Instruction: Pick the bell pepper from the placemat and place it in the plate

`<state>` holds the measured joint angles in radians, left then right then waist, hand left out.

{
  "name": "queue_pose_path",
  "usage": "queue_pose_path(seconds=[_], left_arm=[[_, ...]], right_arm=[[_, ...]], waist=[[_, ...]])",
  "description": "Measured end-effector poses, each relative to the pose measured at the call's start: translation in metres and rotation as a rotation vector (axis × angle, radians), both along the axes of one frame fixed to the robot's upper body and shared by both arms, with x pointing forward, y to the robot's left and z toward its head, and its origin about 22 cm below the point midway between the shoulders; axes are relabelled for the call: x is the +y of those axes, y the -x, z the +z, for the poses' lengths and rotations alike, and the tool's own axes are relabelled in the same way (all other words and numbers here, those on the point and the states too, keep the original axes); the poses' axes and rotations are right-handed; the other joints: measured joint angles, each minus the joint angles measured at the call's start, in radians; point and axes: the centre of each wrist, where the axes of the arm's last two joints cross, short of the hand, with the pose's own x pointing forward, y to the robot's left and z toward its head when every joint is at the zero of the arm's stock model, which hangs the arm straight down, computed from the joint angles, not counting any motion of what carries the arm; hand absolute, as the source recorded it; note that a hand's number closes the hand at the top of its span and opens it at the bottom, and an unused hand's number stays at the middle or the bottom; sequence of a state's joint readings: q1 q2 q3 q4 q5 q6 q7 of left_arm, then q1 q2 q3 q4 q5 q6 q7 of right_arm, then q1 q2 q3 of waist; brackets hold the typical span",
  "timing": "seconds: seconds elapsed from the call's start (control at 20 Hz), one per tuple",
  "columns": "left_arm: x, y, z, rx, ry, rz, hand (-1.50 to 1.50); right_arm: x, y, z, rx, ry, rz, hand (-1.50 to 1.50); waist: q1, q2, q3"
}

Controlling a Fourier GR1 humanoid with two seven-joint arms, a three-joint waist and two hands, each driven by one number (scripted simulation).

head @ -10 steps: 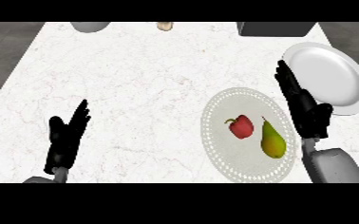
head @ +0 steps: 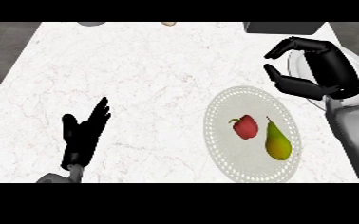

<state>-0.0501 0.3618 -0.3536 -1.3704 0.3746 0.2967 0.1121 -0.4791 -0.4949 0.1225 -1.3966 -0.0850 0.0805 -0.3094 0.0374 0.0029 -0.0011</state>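
a red bell pepper [head: 245, 126] lies on the round pale placemat [head: 224, 142] toward the lower right of the white marbled tabletop [head: 140, 76], its green stem pointing up and left. just to its right on the same placemat lies a yellow-green pear [head: 278, 142], narrow end up, close to the pepper, though whether the two touch is hard to tell. the right hand [head: 319, 73] hangs above the placemat's upper right, well apart from the pepper, fingers curved over and thumb out below them in a cupped shape, closing on nothing. behind that hand, at the right edge, a sliver of the white plate [head: 303, 66] shows, mostly covered by the hand. the left hand [head: 82, 135] sits at the lower left, fingers straight and spread, pointing up, resting. along the far edge there is a dark grey box [head: 284, 27], a small tan thing [head: 168, 23] and a grey rounded thing [head: 91, 23], each only partly in sight.
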Motion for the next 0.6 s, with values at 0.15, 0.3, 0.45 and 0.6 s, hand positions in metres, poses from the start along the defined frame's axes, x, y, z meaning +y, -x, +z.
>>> queue_pose_path(seconds=[0.15,0.3,0.45,0.6], left_arm=[[-0.008,-0.004,0.001,-0.002,0.037,-0.017,0.00],[-0.007,-0.005,0.003,0.004,0.048,-0.030,0.00],[-0.007,-0.001,0.004,0.006,0.058,-0.030,0.00],[-0.004,-0.001,0.004,0.010,0.065,-0.025,0.00]], right_arm=[[-0.018,-0.013,-0.015,-0.067,-0.076,0.026,-1.50],[-0.039,-0.023,-0.030,-0.101,-0.124,0.092,-1.50],[-0.055,-0.029,-0.037,-0.122,-0.094,0.143,-1.50],[-0.073,-0.030,-0.024,-0.118,0.010,0.165,-1.50]], waist=[[-0.004,0.005,0.002],[-0.006,0.007,0.003],[-0.012,0.004,0.003],[-0.020,0.002,0.002]])
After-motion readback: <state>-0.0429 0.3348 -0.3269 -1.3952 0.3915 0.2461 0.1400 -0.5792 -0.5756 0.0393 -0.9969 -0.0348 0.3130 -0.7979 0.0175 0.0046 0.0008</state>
